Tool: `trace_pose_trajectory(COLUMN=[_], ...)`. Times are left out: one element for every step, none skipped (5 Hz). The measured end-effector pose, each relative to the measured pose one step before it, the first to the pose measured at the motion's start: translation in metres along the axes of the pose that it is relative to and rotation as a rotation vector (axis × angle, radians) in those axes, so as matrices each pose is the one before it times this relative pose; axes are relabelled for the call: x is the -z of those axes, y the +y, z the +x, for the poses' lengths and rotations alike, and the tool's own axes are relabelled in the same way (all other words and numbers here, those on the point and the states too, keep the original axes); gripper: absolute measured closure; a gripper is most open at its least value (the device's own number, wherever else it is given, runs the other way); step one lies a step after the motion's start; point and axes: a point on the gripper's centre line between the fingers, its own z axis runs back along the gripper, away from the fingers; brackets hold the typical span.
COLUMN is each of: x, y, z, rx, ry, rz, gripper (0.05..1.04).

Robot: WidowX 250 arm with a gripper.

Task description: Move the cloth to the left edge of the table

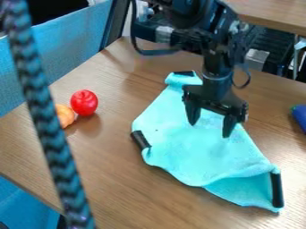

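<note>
A black pincer (209,129) hangs over a turquoise cloth (185,156) on a wood-grain surface (119,183), its two fingers apart and pointing down. The cloth lies beneath the pincer, which is over its upper half: one fingertip is near the middle of the cloth's width, the other close to its right-hand border as the camera sees it. From this slanted angle the tips appear to be at or just above the fabric, though contact is hard to judge.

The cloth spreads from behind the pincer toward the camera, its greater part on the near side of the fingers. Wrinkled and uneven, it has a folded flap at its near right end. Black strips mark the far end, the left side and the near right corner. It sits from the middle toward the right of the view, well apart from the surface's left edge.

To the cloth's left, a shiny red toy (84,102) rests beside an orange toy (65,115), which is partly hidden by a braided cord (46,120) running down the left foreground. At the far right, a blue item (300,117) with a green end is cut off by the frame. Blue mesh fabric (69,40) stands beyond the surface at upper left.
</note>
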Motion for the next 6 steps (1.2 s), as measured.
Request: trace_pose_trajectory(x=[-0.00368, 0.00397, 0.01365, -0.0007, -0.00063, -0.0029], y=[0.00885, 0.00691, 0.01156, 0.01515, 0.01179, 0.0187], z=[0.01435, -0.00485, -0.02151, -0.01454, -0.0112, -0.01163], rx=[-0.0268, 0.0026, 0.0244, 0.014, 0.0112, -0.0037], ry=[-0.0225, 0.0142, 0.0425, 0.0005, 0.0037, 0.0004], rz=[0.0038, 0.008, 0.0248, 0.0225, 0.0068, 0.0091], gripper=[0.083, 0.083, 0.083, 0.083, 0.083, 0.083])
